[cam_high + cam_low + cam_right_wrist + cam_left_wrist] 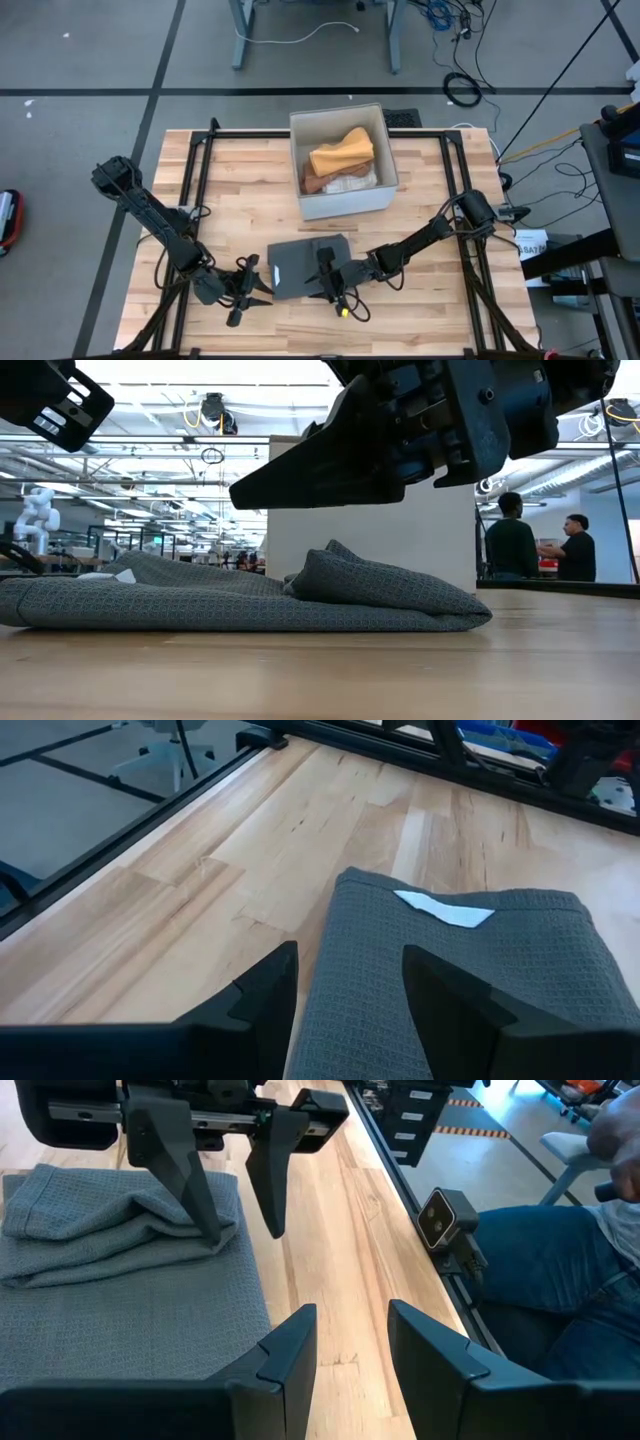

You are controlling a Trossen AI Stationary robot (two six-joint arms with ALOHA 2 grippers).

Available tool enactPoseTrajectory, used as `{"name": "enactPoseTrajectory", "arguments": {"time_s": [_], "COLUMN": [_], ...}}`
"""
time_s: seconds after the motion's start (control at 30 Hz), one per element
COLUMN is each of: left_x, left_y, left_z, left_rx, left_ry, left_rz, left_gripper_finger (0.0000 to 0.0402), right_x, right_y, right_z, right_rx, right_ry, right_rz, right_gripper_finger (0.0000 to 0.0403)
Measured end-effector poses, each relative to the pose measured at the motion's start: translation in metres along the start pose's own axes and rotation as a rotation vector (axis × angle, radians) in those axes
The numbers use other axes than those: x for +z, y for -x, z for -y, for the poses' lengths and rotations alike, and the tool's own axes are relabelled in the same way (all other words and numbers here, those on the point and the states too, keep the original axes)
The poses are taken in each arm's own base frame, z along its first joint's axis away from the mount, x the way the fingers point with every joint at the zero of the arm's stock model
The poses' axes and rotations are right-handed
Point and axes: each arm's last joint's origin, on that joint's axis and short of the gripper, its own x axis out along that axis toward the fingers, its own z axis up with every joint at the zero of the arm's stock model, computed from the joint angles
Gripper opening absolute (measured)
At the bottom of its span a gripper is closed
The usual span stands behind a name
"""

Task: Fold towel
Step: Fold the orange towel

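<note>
We're mid-fold: towel (305, 265) lies near the table's front edge, partly folded. Left gripper (243, 290) and right gripper (332, 285) hover open, empty. Next we'd grab an edge, probably.

Both dark arms reach low toward the near edge; the left end effector (243, 290) and right end effector (325, 272) hover, fingers parted, empty.
</note>
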Motion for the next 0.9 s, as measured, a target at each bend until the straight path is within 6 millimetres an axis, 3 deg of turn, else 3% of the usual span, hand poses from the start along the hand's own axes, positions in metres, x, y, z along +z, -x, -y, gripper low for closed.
{"name": "enactPoseTrajectory", "arguments": {"time_s": [0.63,0.9], "left_x": [0.0001,0.0001], "left_y": [0.0,0.0], "left_z": [0.0001,0.0001], "left_rx": [0.0,0.0], "left_ry": [0.0,0.0], "left_rz": [0.0,0.0], "left_gripper_finger": [0.0131,0.0131], "right_x": [0.0052,-0.0008], "right_y": [0.0002,-0.0006], "right_z": [-0.0007,0.0044], "right_rx": [0.004,-0.008], "right_ry": [0.021,-0.01], "right_rz": [0.053,-0.007], "right_gripper_finger": [0.0171,0.0171]}}
